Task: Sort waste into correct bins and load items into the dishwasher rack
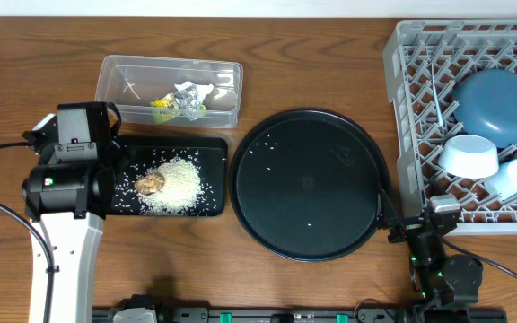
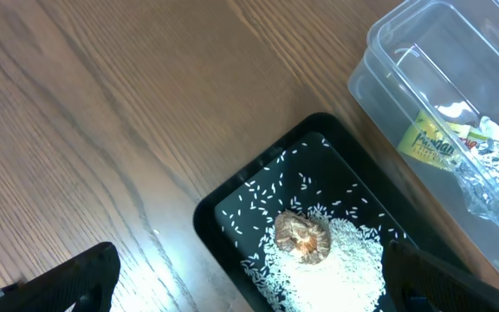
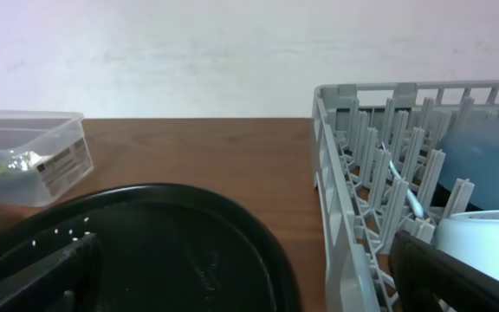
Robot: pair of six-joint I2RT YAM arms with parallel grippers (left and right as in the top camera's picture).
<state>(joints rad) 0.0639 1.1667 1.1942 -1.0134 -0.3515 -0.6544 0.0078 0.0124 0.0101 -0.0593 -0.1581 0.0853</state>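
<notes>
We are looking down on a wooden worktop (image 1: 25, 81) where the round tray (image 1: 308, 224) is sitting in the middle, carrying a few stray grains. At its 9 o'clock the tray (image 1: 215, 160) is lying, and in it the rice (image 1: 182, 184) is heaping up with the lump (image 1: 151, 184) resting on the heap's 9 o'clock edge and loose grains scattering around them. Just beside the tray, at its 12 o'clock, the tub (image 1: 115, 70) is standing, and we are seeing the wrapper (image 1: 161, 106), the foil (image 1: 187, 99) and a scrap of tissue (image 1: 202, 89) lying together inside it. At the round tray's 2 o'clock the rack (image 1: 400, 108) is sitting. Inside it the plate (image 1: 499, 106) is resting among the pegs, the bowl (image 1: 469, 154) is lying at the plate's 7 o'clock, and two cups (image 1: 510, 179) are lying at the bowl's 3 o'clock. The left tool (image 2: 251, 282) is hanging over the tray, its fingers (image 2: 63, 282) spreading wide to either side of the rice and gripping nothing. The right tool (image 3: 245, 277) is sitting low at the round tray's 4 o'clock rim, beside the rack's near corner, its fingers (image 3: 457, 277) likewise standing fully apart and gripping nothing.
</notes>
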